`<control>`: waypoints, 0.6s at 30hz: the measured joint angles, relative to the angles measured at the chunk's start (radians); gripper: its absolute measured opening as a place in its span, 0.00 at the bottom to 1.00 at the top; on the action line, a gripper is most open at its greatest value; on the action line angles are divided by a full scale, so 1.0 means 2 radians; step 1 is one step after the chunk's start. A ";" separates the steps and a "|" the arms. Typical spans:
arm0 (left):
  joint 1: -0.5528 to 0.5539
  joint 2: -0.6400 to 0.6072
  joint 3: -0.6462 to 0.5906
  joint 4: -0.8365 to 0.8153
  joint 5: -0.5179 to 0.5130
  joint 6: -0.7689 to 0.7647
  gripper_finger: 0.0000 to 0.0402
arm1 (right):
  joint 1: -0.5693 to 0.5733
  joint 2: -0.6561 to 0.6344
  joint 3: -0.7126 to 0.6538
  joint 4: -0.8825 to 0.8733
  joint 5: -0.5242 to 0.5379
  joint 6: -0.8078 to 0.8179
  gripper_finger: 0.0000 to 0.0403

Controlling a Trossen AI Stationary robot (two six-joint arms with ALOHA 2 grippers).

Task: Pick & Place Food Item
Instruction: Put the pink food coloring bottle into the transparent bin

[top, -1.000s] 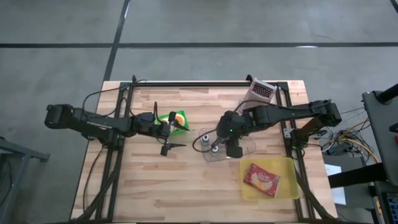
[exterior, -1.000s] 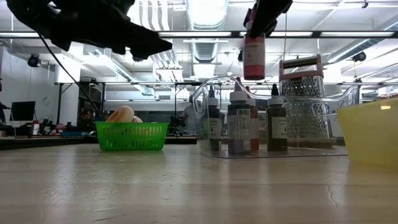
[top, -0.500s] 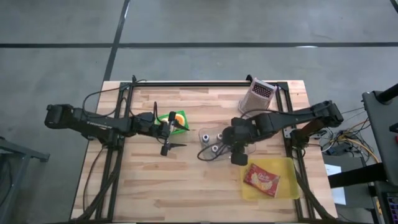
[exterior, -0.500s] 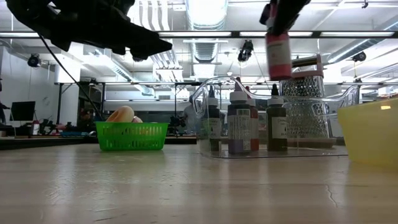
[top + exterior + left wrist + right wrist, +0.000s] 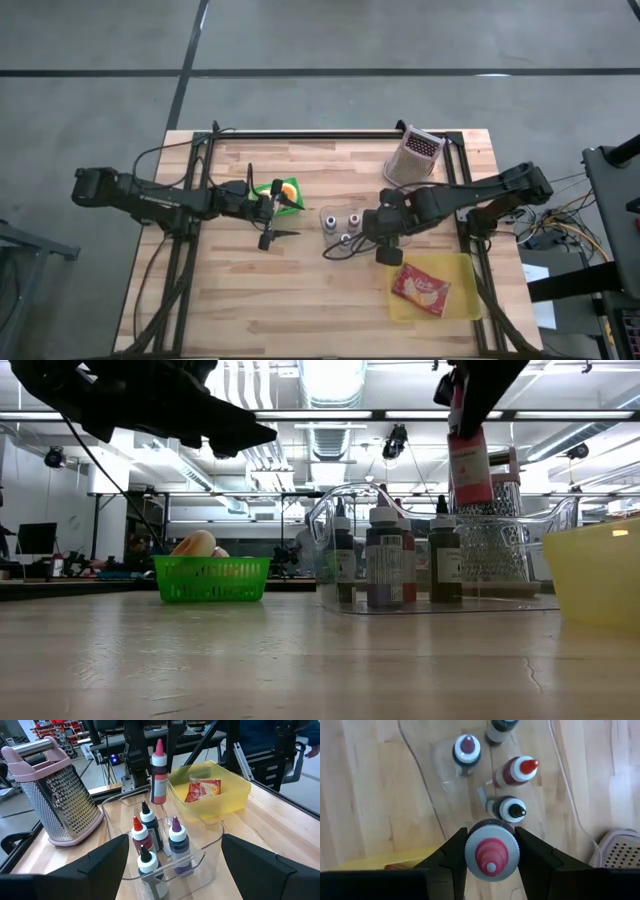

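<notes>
My right gripper (image 5: 385,243) is shut on a red-filled squeeze bottle (image 5: 469,460) with a red cap and holds it in the air, over the right end of a clear container (image 5: 345,238). Several more small bottles (image 5: 150,837) stand upright in that container. A yellow tray (image 5: 470,268) holding a red snack packet (image 5: 420,288) lies just near and right of it. My left gripper (image 5: 284,219) waits open beside a green basket (image 5: 283,192) of food. My right gripper pinches the bottle's top end, at the cap (image 5: 471,853), between its two fingers (image 5: 451,856). They come from above, pointing steeply down. The bottle hangs below them, nearly upright with a slight tilt, lifted clear of the container and the table (image 5: 159,782).
A pink-framed metal grater (image 5: 412,155) stands at the far right behind the container. The green basket (image 5: 212,578) sits left of the centre. Bare wooden table (image 5: 300,290) lies along the near side and at the far left.
My right gripper has carried the red bottle toward the table's right and near side, from over the container's middle toward the yellow tray, sinking a little and tipping. The bottle stays in the hold and leans slightly now.
</notes>
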 joint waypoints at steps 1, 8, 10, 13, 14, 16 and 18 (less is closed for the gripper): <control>0.000 0.000 0.000 0.000 0.000 0.000 0.80 | 0.000 0.000 -0.005 0.003 0.000 0.000 0.31; 0.000 0.000 0.000 0.000 0.000 -0.002 0.80 | 0.000 0.000 -0.051 0.056 -0.027 0.000 0.31; 0.000 0.000 0.000 0.000 0.000 -0.002 0.80 | 0.000 0.000 -0.063 0.066 -0.029 -0.001 0.31; 0.000 0.000 0.000 0.000 0.001 -0.003 0.80 | 0.000 0.000 -0.076 0.086 -0.030 -0.007 0.31; 0.000 0.000 0.000 0.000 0.001 -0.004 0.80 | 0.000 0.000 -0.081 0.097 -0.031 -0.009 0.31; 0.000 0.000 0.000 0.000 0.001 -0.004 0.80 | 0.000 0.000 -0.092 0.110 -0.031 -0.013 0.31; 0.000 0.000 0.000 0.000 0.001 -0.004 0.80 | -0.001 0.000 -0.100 0.124 -0.032 -0.020 0.31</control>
